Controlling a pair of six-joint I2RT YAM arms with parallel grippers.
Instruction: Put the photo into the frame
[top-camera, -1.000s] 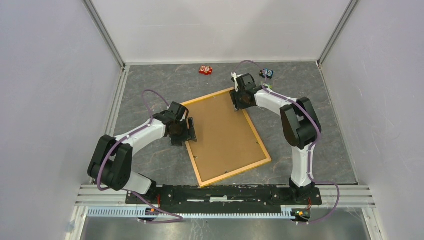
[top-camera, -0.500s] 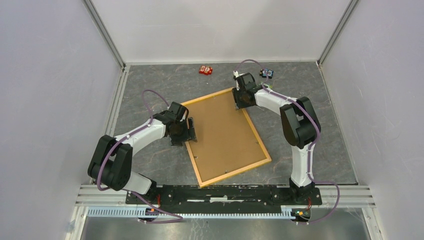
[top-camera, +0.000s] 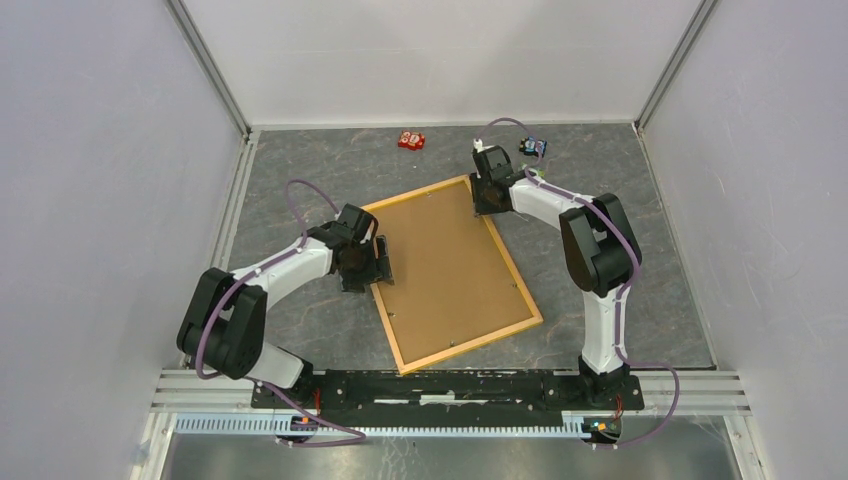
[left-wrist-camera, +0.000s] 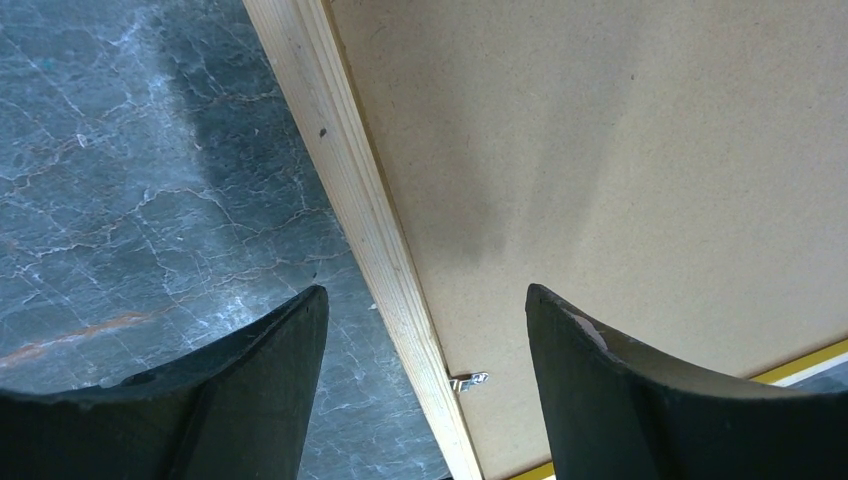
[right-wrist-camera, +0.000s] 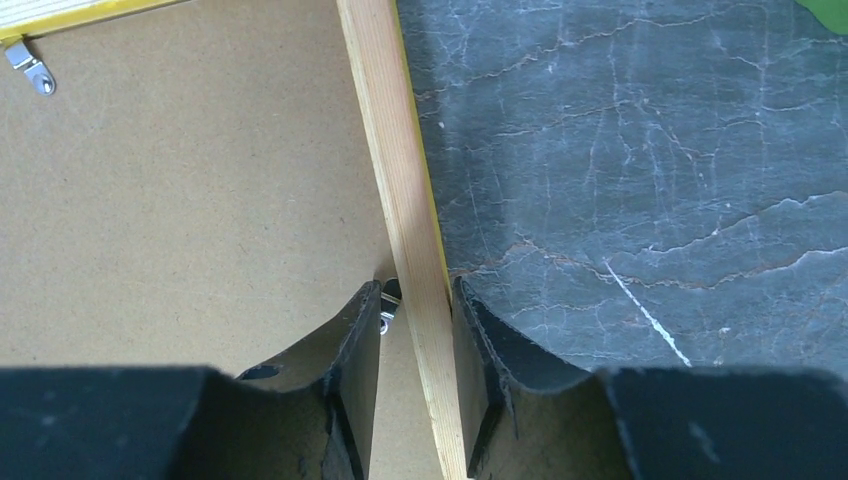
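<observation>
Right tool (right-wrist-camera: 415, 300) straddles the frame (top-camera: 470, 345) at its right rail near the far corner, fingers hugging the wood. Pinched or not, can't tell. Left tool (left-wrist-camera: 425, 300) hangs spread wide over the left rail, gripping nothing. Frame lies back-up mid table (top-camera: 660, 200), brown backing board (top-camera: 450, 270) filling it.

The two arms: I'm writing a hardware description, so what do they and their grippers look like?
The left arm and right arm have white links between bulky black joints, each with a looping purple cable. The left gripper and right gripper have matte black, curved, tapering fingers.
</observation>
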